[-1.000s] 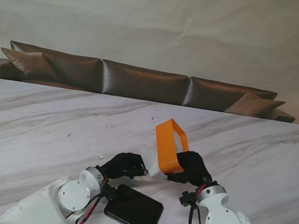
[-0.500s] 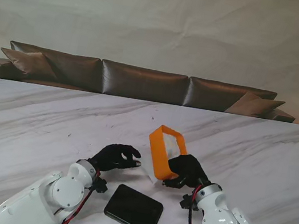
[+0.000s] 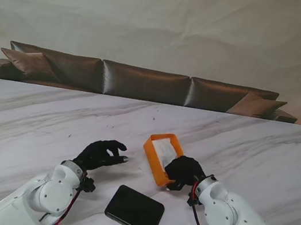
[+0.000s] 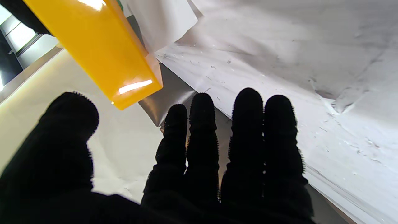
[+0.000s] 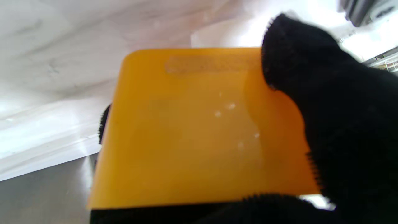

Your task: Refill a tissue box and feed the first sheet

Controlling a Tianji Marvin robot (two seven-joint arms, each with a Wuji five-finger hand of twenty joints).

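Note:
The orange tissue box is held above the marble table with its open side up, and white tissues show inside it. My right hand is shut on the end of the box nearer to me. In the right wrist view the box's orange wall fills the frame, with my thumb pressed on it. My left hand hovers open to the left of the box, fingers spread and holding nothing. The left wrist view shows the box and a white sheet beyond my fingertips.
A black rectangular lid lies flat on the table nearer to me, between my two arms. The marble table top stretches wide on both sides. A dark sofa stands beyond the table's far edge.
The box has gone from standing tilted up on end to being nearer level, held by my right hand. My left hand has moved left and opened.

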